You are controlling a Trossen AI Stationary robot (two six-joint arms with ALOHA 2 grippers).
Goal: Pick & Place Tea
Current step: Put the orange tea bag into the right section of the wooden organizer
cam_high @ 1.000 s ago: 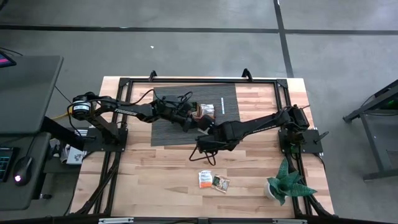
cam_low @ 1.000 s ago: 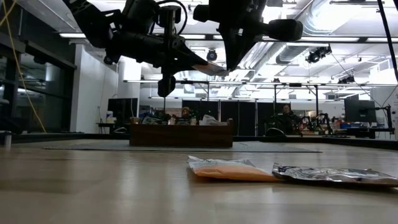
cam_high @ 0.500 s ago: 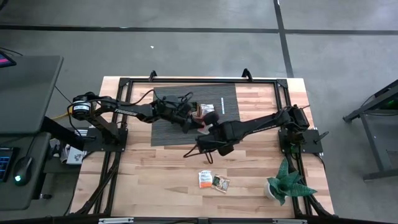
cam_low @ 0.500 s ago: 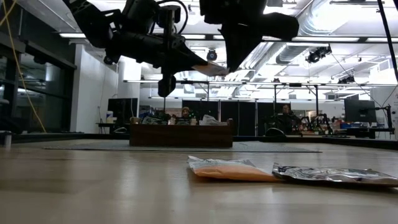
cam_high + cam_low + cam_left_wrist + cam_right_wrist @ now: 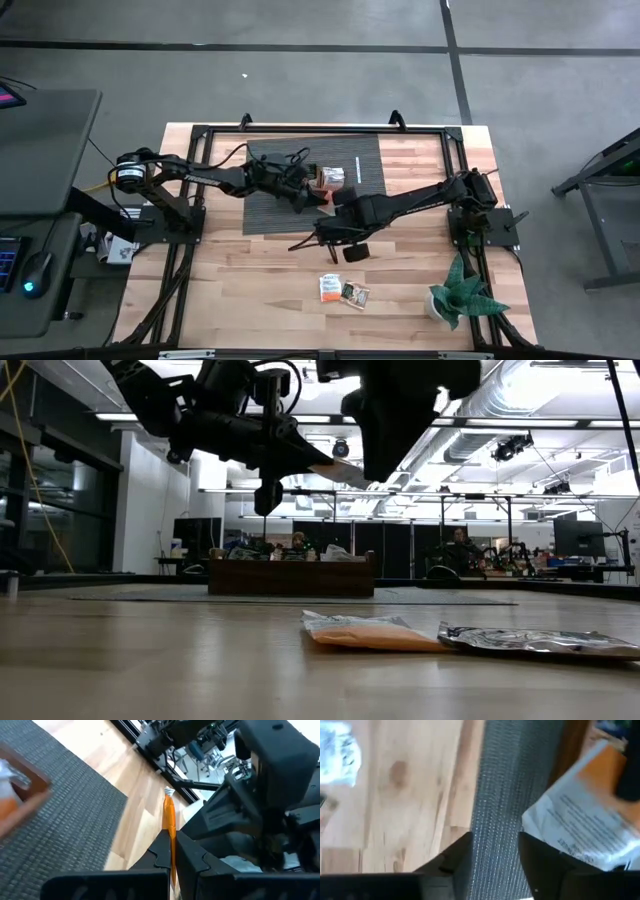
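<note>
My left gripper hangs above the grey mat, shut on an orange-and-white tea sachet, which shows edge-on in the left wrist view. My right gripper hovers close beside it, open, with nothing between its fingers. The held sachet lies just off to one side of them. The brown wooden tray stands on the mat below, with sachets inside. An orange sachet and a dark one lie flat on the wood near the front edge. My left gripper pinches the sachet's near edge between its two fingers. The fingers come at it roughly level, from the table's left. The sachet sticks out past the fingertips toward the right arm, lifted clear above the mat and tray.
A potted plant stands at the near right corner. A black frame runs around the table's far part. Bare wood lies between the mat and the front edge.
My right gripper has drawn back from the sachet's free end toward the table's near edge and turned at the wrist, and it now stands apart from the sachet. My left gripper has kept still with the sachet.
</note>
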